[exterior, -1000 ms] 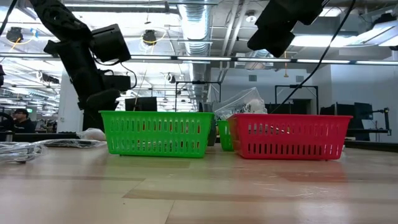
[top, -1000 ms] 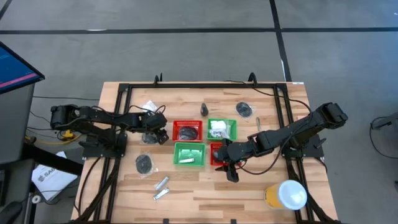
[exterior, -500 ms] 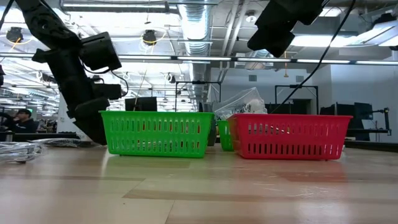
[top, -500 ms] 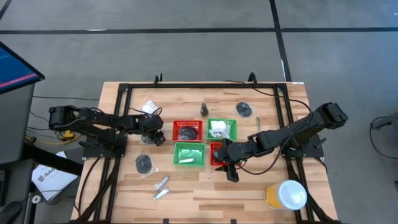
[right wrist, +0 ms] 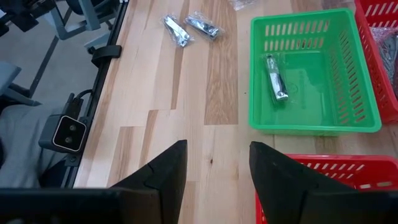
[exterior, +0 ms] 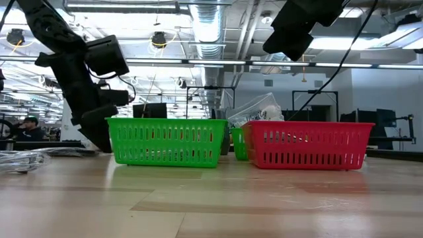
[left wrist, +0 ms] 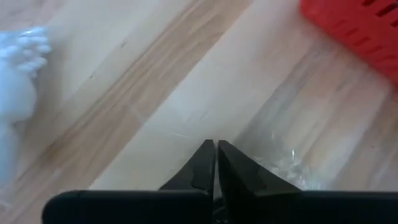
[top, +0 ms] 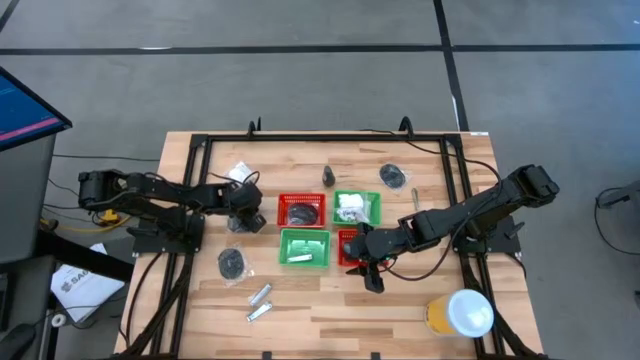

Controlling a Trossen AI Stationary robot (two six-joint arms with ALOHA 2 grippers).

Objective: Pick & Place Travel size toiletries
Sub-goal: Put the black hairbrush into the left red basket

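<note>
Four mesh baskets sit clustered at the centre of the wooden table (top: pixel 400 300), and all positions below are given relative to the front green basket (top: pixel 305 248). This basket holds one thin silver tube (top: pixel 300 259), seen in the right wrist view lying lengthwise on the basket floor (right wrist: pixel 274 78). Directly behind it stands a red basket (top: pixel 301 210) containing a dark coiled piece (top: pixel 309 213). Diagonally behind and to the right, a second green basket (top: pixel 357 208) holds white crinkly packets (top: pixel 350 208). Immediately to the right stands a second red basket (top: pixel 350 247), largely covered by the right arm; its contents cannot be determined. The right gripper (top: pixel 374 283) hangs over the table just off the near right corner of the front green basket, with its fingers (right wrist: pixel 165 171) spread apart and holding nothing. The left gripper (top: pixel 238 222) is down at the table to the left and slightly behind the front green basket, beside the rear red basket; its fingers (left wrist: pixel 203 163) are closed together, with a clear crinkly wrapper (left wrist: pixel 283 168) lying just beside the tips. Loose toiletries remain on the table: a white packet (top: pixel 238 172) well behind and left, a black coiled piece (top: pixel 232 263) just left, two silver tubes (top: pixel 260 302) in front and left, a dark mini bottle (top: pixel 328 177) behind, and another black coiled piece (top: pixel 394 177) behind and right. A yellow tub with a white lid (top: pixel 460 312) stands well to the right and in front.
</note>
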